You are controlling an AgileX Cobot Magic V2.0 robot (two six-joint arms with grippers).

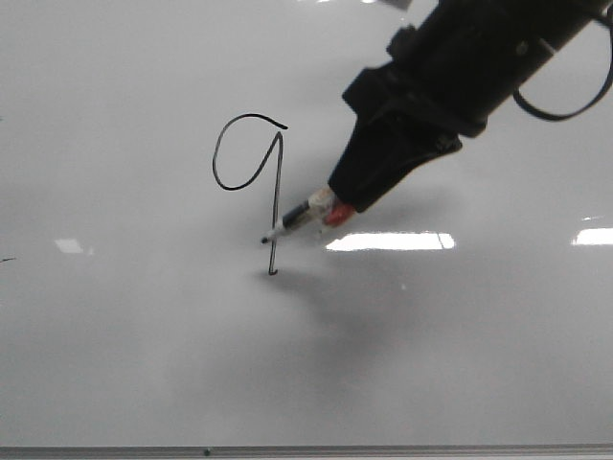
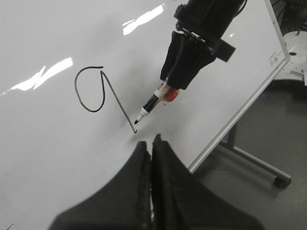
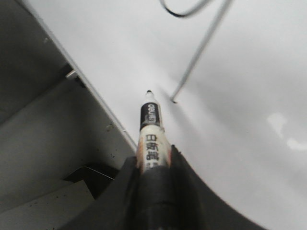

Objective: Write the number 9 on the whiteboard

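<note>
the 9 [image 1: 251,177] sits drawn mid-whiteboard [image 1: 115,364]. the right gripper [image 1: 337,209] is clamped on a marker [image 1: 299,219], its tip just beside the 9's tail. the left gripper [image 2: 151,143] has its fingers pressed together, back from the board.

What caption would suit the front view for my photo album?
Right tool holding a marker beside a finished number 9 on the whiteboard.

lab/office | whiteboard [image 2: 48,143] on wheeled stand [image 2: 259,165] | grey floor [image 2: 268,129], bare
</note>
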